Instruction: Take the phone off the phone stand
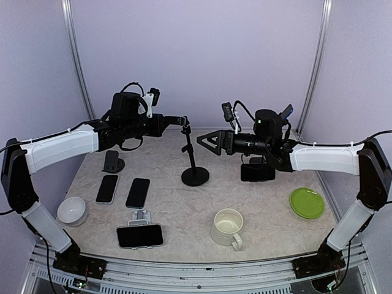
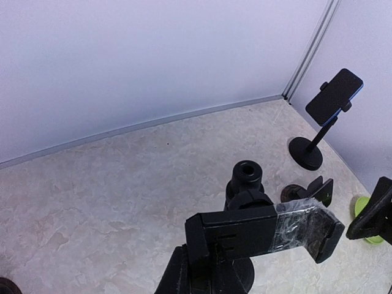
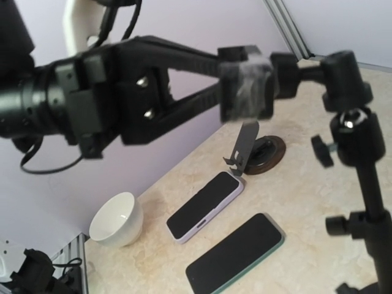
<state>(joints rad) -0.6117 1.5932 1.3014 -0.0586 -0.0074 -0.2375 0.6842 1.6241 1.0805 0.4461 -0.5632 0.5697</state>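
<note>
A black pole phone stand (image 1: 195,166) rises mid-table, its head (image 3: 346,76) bare of any phone. My left gripper (image 1: 184,121) is shut on the stand's top arm, its taped fingers (image 3: 246,86) clamped beside the knob (image 2: 247,176). My right gripper (image 1: 206,142) stands open just right of the pole, holding nothing; its fingers are outside the right wrist view. Two phones lie flat on the table: a lilac-cased one (image 3: 205,205) and a green-cased one (image 3: 236,254). Another phone (image 1: 139,236) rests on a white stand at the front.
A small black stand (image 1: 112,162) sits at the left, a white bowl (image 1: 71,210) near the left edge. A mug (image 1: 228,226) and a green plate (image 1: 307,202) are front right. A black phone (image 1: 257,173) lies under my right arm; another stand with a phone (image 2: 334,97) fills the back corner.
</note>
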